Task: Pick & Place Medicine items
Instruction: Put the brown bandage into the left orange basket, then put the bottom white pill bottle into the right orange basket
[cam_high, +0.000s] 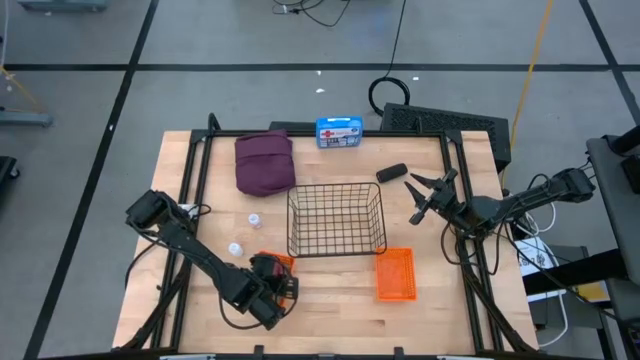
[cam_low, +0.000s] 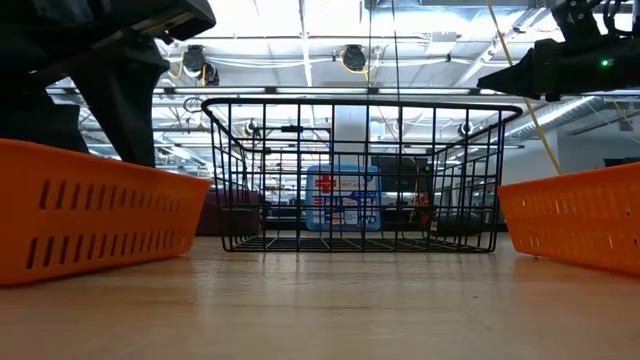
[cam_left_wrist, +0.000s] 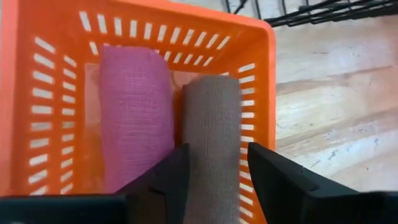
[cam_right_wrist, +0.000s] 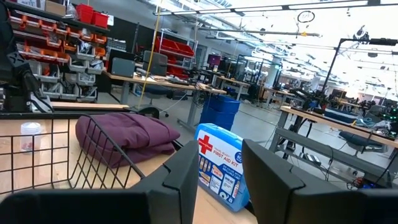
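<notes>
My left gripper (cam_left_wrist: 214, 177) is open over a small orange basket (cam_high: 277, 264) near the table's near edge. Its fingers stand on either side of a grey-brown fabric roll (cam_left_wrist: 212, 134), which lies in the basket (cam_left_wrist: 261, 68) beside a pink cylinder (cam_left_wrist: 134, 112). The maroon pouch (cam_high: 265, 162) lies flat at the far left. Two white bottles (cam_high: 255, 217) (cam_high: 235, 248) stand on the wood left of the wire basket. The dark-grey oblong piece (cam_high: 392, 172) lies near my right gripper (cam_high: 420, 195), which is open above the table. The right wrist view shows the pouch (cam_right_wrist: 127, 134) and a bottle (cam_right_wrist: 30, 135). My left gripper reaches down into the orange basket from above, with its fingers (cam_left_wrist: 177, 177) close along both long sides of the grey-brown roll (cam_left_wrist: 212, 155). I cannot tell whether they touch it. The roll lies on the basket floor against the pink cylinder.
A black wire basket (cam_high: 336, 220) stands mid-table. A second orange basket (cam_high: 395, 275) sits to its near right. A blue first aid kit (cam_high: 339, 131) stands at the far edge. In the low view both orange baskets (cam_low: 90, 210) (cam_low: 580, 215) flank the wire basket (cam_low: 360, 175).
</notes>
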